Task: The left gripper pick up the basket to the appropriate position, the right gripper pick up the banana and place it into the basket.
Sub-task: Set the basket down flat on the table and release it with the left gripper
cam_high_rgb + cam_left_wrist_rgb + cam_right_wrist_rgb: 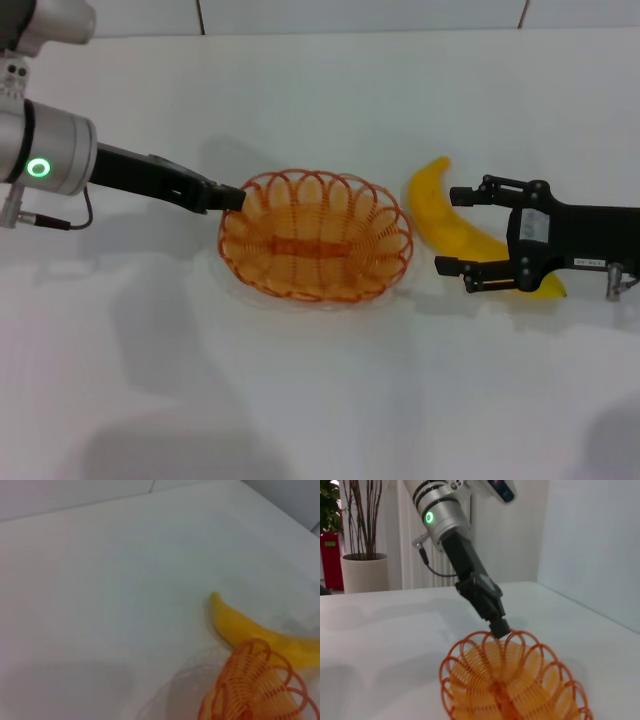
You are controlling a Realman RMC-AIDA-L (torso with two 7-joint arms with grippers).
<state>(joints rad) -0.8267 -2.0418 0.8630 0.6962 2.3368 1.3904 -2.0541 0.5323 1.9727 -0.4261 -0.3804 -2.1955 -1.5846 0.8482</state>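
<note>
The orange wire basket (pixel 315 237) stands in the middle of the white table. My left gripper (pixel 232 197) reaches in from the left and is shut on the basket's left rim; the right wrist view shows it (pixel 499 628) pinching the rim of the basket (pixel 510 685). The yellow banana (pixel 438 200) lies on the table just right of the basket. My right gripper (pixel 450 230) is open and hovers over the banana's middle, one finger on each side. The left wrist view shows the banana (pixel 250 630) behind the basket's rim (pixel 255 690).
The white table (pixel 320 400) stretches wide in front of and behind the basket. Its far edge meets a wall (pixel 360 12). A potted plant (pixel 365 572) and a radiator stand beyond the table in the right wrist view.
</note>
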